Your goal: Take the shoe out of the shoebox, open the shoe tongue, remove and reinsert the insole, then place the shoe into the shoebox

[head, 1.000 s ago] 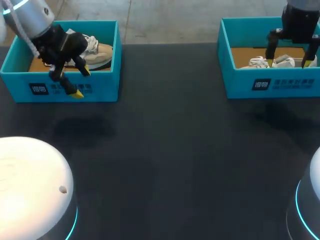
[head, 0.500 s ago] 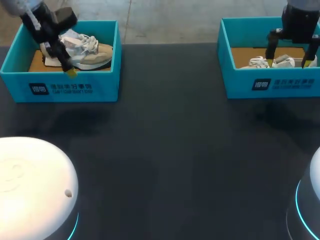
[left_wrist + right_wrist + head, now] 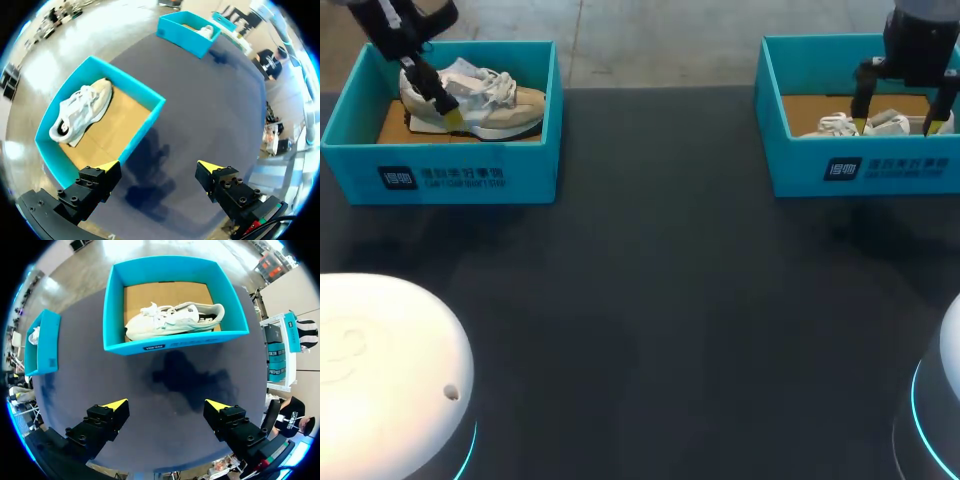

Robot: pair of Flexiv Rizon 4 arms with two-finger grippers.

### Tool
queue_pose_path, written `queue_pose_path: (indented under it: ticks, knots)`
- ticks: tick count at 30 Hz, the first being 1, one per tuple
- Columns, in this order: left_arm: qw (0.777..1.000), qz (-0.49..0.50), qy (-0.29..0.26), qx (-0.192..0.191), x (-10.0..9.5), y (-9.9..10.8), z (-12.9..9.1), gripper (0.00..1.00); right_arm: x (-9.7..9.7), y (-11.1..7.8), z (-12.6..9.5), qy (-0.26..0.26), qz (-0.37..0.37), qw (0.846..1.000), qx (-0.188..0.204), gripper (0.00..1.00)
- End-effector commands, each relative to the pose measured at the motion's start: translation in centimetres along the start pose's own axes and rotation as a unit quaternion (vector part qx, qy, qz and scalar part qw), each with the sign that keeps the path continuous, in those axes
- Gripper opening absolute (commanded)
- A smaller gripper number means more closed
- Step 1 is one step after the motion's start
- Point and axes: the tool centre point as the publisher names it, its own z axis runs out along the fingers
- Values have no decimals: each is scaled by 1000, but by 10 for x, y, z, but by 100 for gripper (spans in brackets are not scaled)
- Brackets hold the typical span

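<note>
A dark table [image 3: 660, 300] seen from above; two open teal shoeboxes stand along its far edge, well apart, with a wide stretch of dark tabletop between them and on the near side of both. The left shoebox [image 3: 450, 175] sits by the far left corner; the right shoebox [image 3: 880, 165] sits at the far right, and its right end runs out of the head view. Both boxes have upright walls all round.

My left gripper [image 3: 430, 95] hangs over the far left part of the left shoebox; its fingers are spread wide and hold nothing. In the head view one yellow tip lies across the heel of the beige-and-white sneaker [image 3: 490, 100]; the left wrist view shows that sneaker well ahead of the fingers and untouched. The sneaker stands on its sole along the far side of the box, heel to the left and toe to the right. My left arm comes in from the far left corner and slopes down and to the right toward the box.

My right gripper [image 3: 894, 126] hangs above the right shoebox; its fingers are also wide apart, with nothing between them and nothing touching them. The white sneaker [image 3: 172, 320] lies inside that box on its sole, toe to the left and heel opening to the right; in the right wrist view the box and sneaker lie ahead of the fingers. My right arm comes down almost vertically from the far right, fingers pointing down.
</note>
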Motion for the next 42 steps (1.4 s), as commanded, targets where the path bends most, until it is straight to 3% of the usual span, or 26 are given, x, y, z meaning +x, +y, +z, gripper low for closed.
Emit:
queue_pose_path:
  ticks: [1, 10, 19, 27, 42]
  knots:
    - [999, -29, -7, -17, -19, -8, -4, 100, -1, -1, 1, 1, 0, 1000, -1, 100]
    - [994, -102, -11, -20, -61, -11, -14, 100, -1, -1, 1, 1, 0, 1000, -1, 100]
    - [981, -188, -9, -36, -120, -17, -15, 100, -1, -1, 1, 1, 0, 1000, -1, 100]
    - [968, -248, -7, -37, -150, -11, -24, 100, -1, -1, 1, 1, 0, 1000, -1, 100]
    - [968, -248, -7, -37, -150, -11, -24, 100, -1, -1, 1, 1, 0, 1000, -1, 100]
